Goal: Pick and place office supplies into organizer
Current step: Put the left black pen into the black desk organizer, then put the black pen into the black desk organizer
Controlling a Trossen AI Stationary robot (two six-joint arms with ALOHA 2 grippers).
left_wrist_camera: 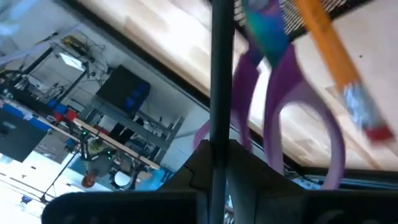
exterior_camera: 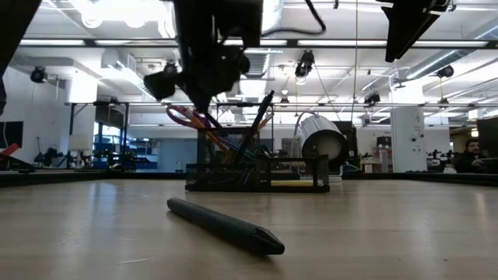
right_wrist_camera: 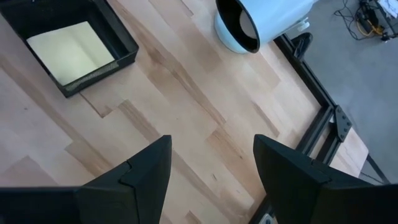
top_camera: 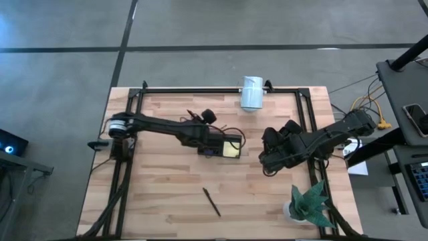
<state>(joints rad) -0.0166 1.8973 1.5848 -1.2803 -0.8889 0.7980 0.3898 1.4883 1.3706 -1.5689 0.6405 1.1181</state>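
the wooden surface [top_camera: 167,194] carries the black organizer [top_camera: 224,145] near its middle, mostly hidden under the left arm in the high view. the left gripper [top_camera: 195,119] is clamped on a dark pen [left_wrist_camera: 219,93] standing over the organizer, its lower end cut off. purple scissors [left_wrist_camera: 280,106] and an orange pencil [left_wrist_camera: 339,59] stand beside it. a yellow pad [right_wrist_camera: 71,51] lies in the tray. the right gripper [right_wrist_camera: 211,168] hovers nearby, partly open, holding nothing. another pen [top_camera: 211,201] lies loose.

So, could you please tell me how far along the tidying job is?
Done: sticky-note pad, purple scissors and orange pencil sit in the organizer. In hand: the left claw is shut on a black pen over it. Left: another black pen on the table; the right claw waits open.
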